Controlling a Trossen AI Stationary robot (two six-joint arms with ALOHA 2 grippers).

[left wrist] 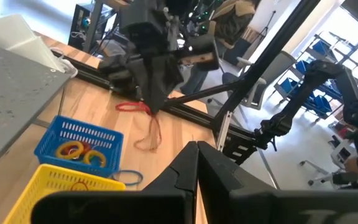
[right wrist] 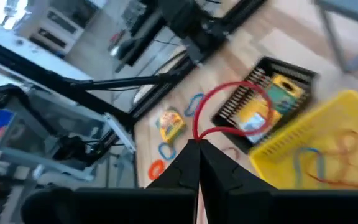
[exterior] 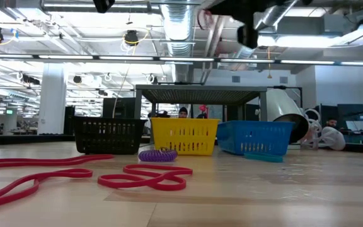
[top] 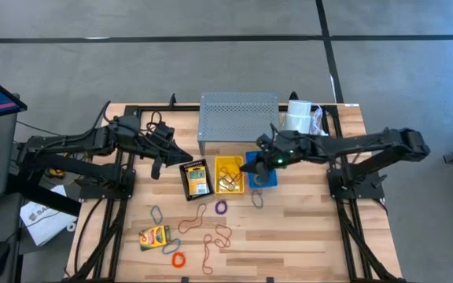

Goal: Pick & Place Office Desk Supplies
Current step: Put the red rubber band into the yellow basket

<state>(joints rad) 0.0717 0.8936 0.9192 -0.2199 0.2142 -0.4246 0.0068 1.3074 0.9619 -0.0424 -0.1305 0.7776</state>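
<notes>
Right tool (top: 267, 159): fingers pressed together, pinching a red rubber band (right wrist: 229, 109) that loops out from the tips; positioned above the blue basket (top: 263, 178).

Left tool (top: 161, 161): fingers pressed together, nothing visibly held; raised beside the black basket (top: 196, 178), on the side away from the right tool.

Baskets, in a row on the worktop (top: 305, 236) in front of the grey perforated riser (top: 238, 118):
- Black basket: holds a yellow packaged calculator (top: 197, 174).
- Yellow basket (top: 229, 174), between the other two: holds thin rubber bands, orange and blue.
- Blue basket, beneath the right tool: holds orange and yellow loops (left wrist: 73, 149).

Loose stock on the worktop, nearer the front edge than either tool:
- One crayon box (top: 153, 236), nearest the left tool's side.
- Purple band (top: 221, 208) just in front of the yellow basket.
- Orange ring (top: 179, 259).
- Brown and red loops (top: 215, 236), tangled.
- Grey-blue loops (top: 156, 214).

White roll (top: 297, 114) lies beside the riser, behind the right tool.
</notes>
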